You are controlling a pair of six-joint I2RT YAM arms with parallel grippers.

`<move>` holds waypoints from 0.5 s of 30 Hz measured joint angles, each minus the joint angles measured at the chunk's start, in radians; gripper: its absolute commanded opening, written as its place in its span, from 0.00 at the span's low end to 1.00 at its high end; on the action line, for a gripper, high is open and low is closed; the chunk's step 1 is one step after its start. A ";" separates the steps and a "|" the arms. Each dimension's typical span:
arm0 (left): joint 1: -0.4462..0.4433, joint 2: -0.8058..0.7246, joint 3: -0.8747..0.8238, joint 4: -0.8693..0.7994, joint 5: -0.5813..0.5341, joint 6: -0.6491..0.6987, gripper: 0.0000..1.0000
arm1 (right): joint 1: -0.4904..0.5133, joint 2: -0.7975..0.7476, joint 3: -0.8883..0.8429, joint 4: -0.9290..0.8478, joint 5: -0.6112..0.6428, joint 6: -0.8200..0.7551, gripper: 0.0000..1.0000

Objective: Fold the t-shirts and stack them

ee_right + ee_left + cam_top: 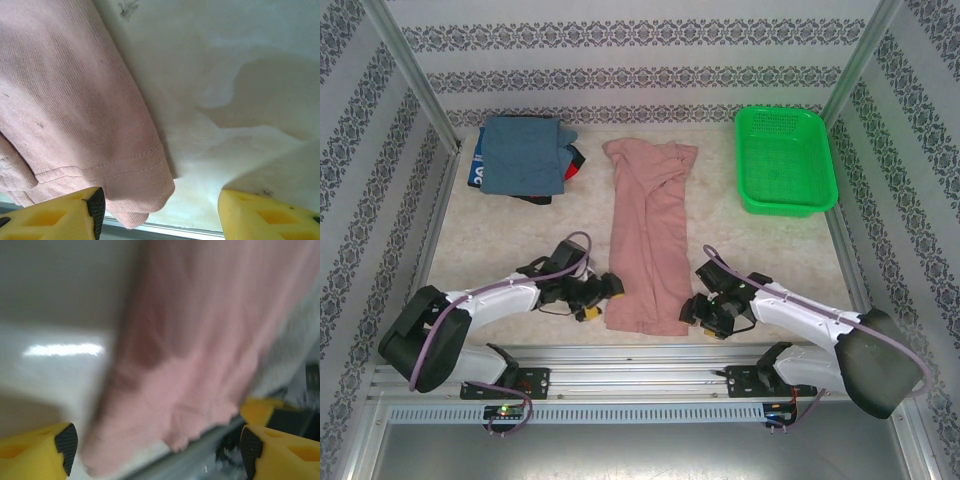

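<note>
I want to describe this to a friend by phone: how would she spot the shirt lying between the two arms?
Find the pale table ringed by patterned walls. Down its middle lies the pink t-shirt, folded into one long strip. Unlike the squared blue-grey pile at the back left and the green basket at the back right, it reaches the near edge.

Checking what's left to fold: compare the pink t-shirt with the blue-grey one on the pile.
The pink t-shirt lies as a long narrow strip down the middle; the blue-grey t-shirt is folded into a compact square at the far left. The pink one lies alone on the table; the blue-grey one tops other shirts. Both lie flat.
</note>
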 measured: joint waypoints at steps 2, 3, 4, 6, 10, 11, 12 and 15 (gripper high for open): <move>-0.034 0.000 0.005 -0.009 0.034 -0.005 0.82 | -0.013 0.006 0.002 -0.003 -0.015 -0.018 0.62; -0.042 0.000 0.007 -0.021 0.042 -0.008 0.82 | -0.019 0.007 0.002 -0.005 -0.023 -0.024 0.62; -0.046 -0.001 0.010 -0.041 0.045 -0.010 0.81 | -0.023 0.010 0.005 -0.007 -0.029 -0.033 0.62; -0.048 -0.002 0.014 -0.074 0.044 -0.011 0.80 | -0.028 0.015 0.007 -0.008 -0.037 -0.047 0.63; -0.049 -0.002 0.013 -0.106 0.034 -0.022 0.77 | -0.039 0.033 0.014 -0.013 -0.050 -0.066 0.62; -0.050 -0.002 0.013 -0.109 0.028 -0.022 0.77 | -0.040 0.037 0.017 -0.015 -0.052 -0.070 0.62; -0.051 -0.001 0.014 -0.117 0.020 -0.022 0.77 | -0.040 0.041 0.020 -0.018 -0.053 -0.071 0.61; -0.056 0.009 0.023 -0.141 -0.004 -0.021 0.75 | -0.042 0.047 0.027 -0.022 -0.055 -0.076 0.61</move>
